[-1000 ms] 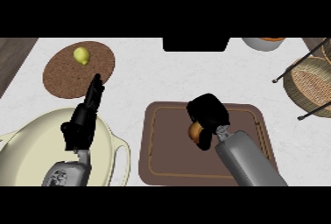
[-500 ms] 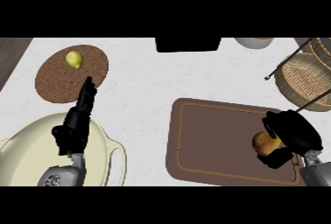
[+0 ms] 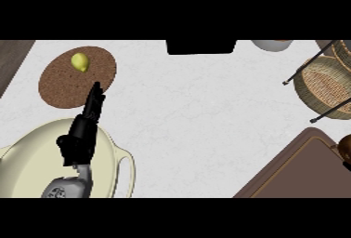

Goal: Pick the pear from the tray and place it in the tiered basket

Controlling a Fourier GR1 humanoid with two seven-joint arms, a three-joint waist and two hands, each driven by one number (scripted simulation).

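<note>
At the right edge of the head view, just above the brown tray [image 3: 295, 172], a brownish pear [image 3: 345, 145] is seen, with only a dark sliver of the right robot hand [image 3: 347, 163] touching it from below; whether that robot hand is clamped on the pear cannot be told. The tiered basket [image 3: 322, 86] is seen just beyond, at the upper right of the table [image 3: 205, 107]. The left robot hand [image 3: 83, 135] is held well apart from the pear, fingers straight and together, over a cream pot [image 3: 116, 162] and pointed toward a cork mat [image 3: 65, 86] on which a yellow lemon [image 3: 80, 62] lies.
</note>
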